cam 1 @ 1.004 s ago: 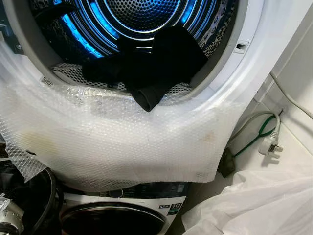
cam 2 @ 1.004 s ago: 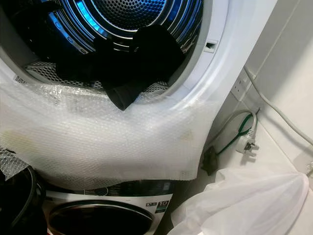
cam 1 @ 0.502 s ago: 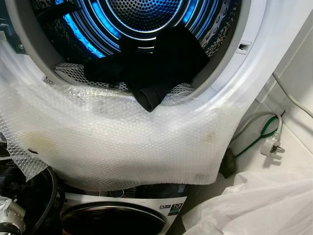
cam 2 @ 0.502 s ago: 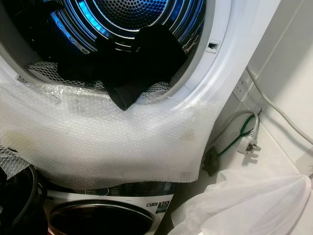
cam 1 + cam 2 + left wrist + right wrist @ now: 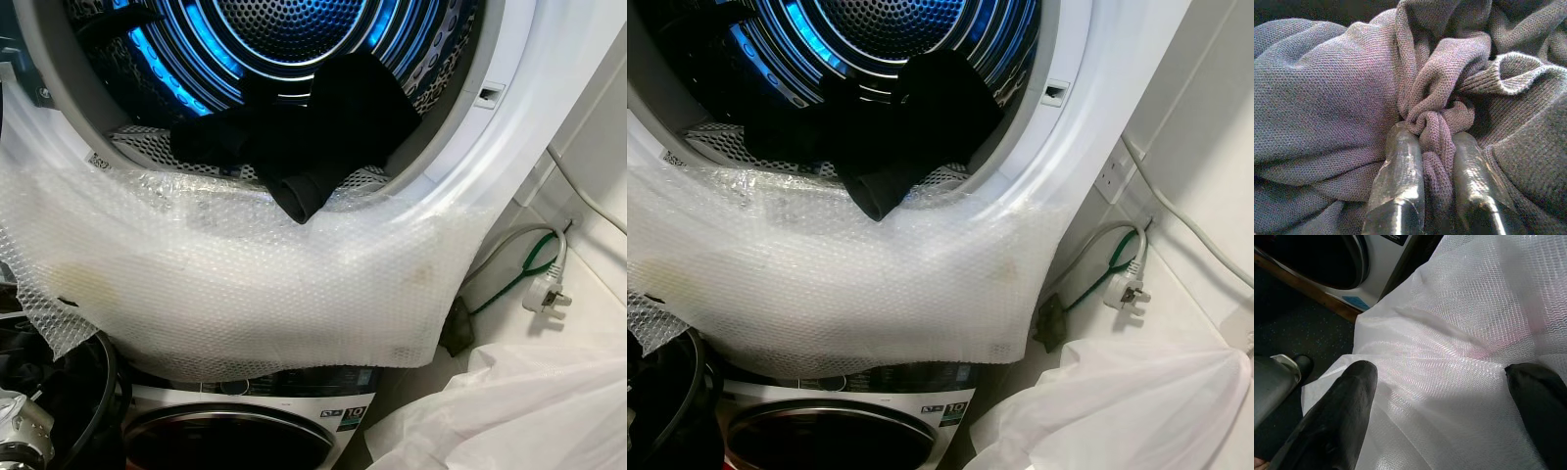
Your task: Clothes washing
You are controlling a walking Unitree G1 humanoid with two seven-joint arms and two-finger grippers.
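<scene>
The upper machine's open drum (image 5: pixel 284 39) glows blue, and dark clothes (image 5: pixel 313 127) lie heaped in it, one fold hanging over the rim. Bubble wrap (image 5: pixel 245 284) drapes over the door opening's lower edge. In the left wrist view my left gripper (image 5: pixel 1436 161) is shut on a bunched fold of a grey knitted garment (image 5: pixel 1327 98). My left arm's silver wrist (image 5: pixel 20 431) sits low at the left. In the right wrist view my right gripper (image 5: pixel 1449 401) stands open above a white mesh bag (image 5: pixel 1459 333), nothing between its fingers.
A second machine (image 5: pixel 245 431) with a dark round door sits under the first. At the right, a white plug on a grey and green cable (image 5: pixel 544 289) lies on a white ledge by the wall. The white mesh bag (image 5: pixel 509 411) bulges at the lower right.
The head view has shifted slightly; the clothes in the drum and the bubble wrap stay as they were.
</scene>
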